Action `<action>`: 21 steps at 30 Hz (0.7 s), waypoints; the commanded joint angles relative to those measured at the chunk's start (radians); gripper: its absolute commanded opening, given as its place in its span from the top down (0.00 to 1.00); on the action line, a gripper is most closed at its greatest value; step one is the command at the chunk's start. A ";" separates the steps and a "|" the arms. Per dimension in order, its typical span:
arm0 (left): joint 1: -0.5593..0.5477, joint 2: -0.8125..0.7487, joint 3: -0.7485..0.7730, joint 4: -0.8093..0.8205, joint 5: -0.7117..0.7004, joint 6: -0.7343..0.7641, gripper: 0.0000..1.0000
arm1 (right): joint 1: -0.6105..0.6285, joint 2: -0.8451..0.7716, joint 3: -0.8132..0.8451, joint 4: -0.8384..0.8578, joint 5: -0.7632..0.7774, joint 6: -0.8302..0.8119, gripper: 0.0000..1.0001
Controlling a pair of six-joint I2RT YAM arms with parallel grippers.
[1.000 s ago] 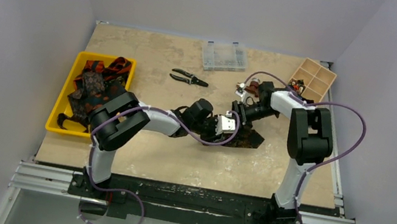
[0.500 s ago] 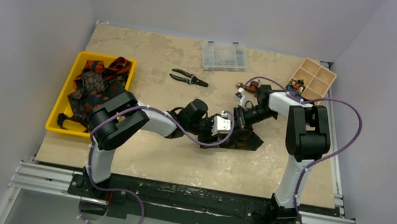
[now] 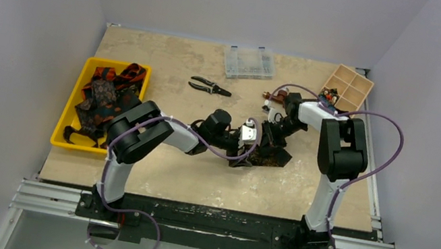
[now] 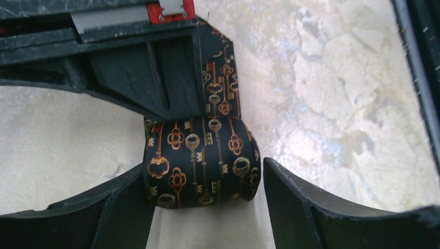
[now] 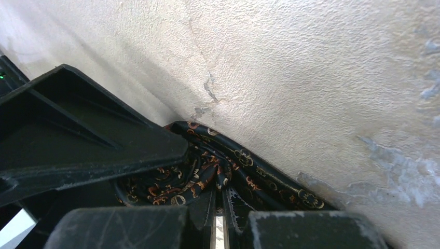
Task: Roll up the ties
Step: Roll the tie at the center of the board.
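The tie (image 4: 200,171) lay on the worktop (image 4: 337,104) right of centre, between the two arms, part rolled into a short fat bundle. The left fingers (image 4: 293,207) stood spread to either side of that roll: one touched its edge and the other was clear of it, so nothing was gripped there. The right fingers (image 5: 306,231) were clenched, and as far as the dim wrist view showed, cloth ran into the seam between them, so they probably pinched the loose tail.

To do this step well, the right fingers would likely need to keep the tail taut and flat. The left should retake the roll squarely across both ends, then turn it toward the tail so the edges stack flush. A loose roll could spring open.

From the left wrist, the roll's axis ran side to side between the fingers. The unrolled length pointed straight away from it, toward the right fingers.

The other ties (image 3: 103,97) sat heaped in the bin (image 3: 64,123).
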 commanded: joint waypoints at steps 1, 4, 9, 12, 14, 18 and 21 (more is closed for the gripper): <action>-0.003 0.033 0.012 0.187 0.088 -0.141 0.28 | 0.015 0.040 -0.030 0.122 0.298 -0.047 1.00; -0.017 0.064 0.016 0.238 0.054 -0.169 0.29 | 0.015 0.044 -0.033 0.126 0.295 -0.043 1.00; -0.040 0.114 0.044 0.183 -0.048 -0.108 0.53 | 0.016 0.055 -0.010 0.111 0.238 -0.053 1.00; -0.043 0.096 0.036 0.090 -0.112 -0.027 0.69 | 0.016 0.040 0.006 0.098 0.168 -0.069 1.00; -0.043 0.067 0.027 -0.012 -0.147 0.027 0.82 | 0.006 0.022 0.024 0.071 0.101 -0.074 0.84; -0.042 0.005 -0.025 -0.174 -0.199 0.100 0.91 | -0.068 -0.030 0.056 -0.013 0.010 -0.100 0.57; -0.044 -0.008 -0.028 -0.277 -0.207 0.134 0.92 | -0.114 -0.057 0.096 -0.089 -0.030 -0.152 0.54</action>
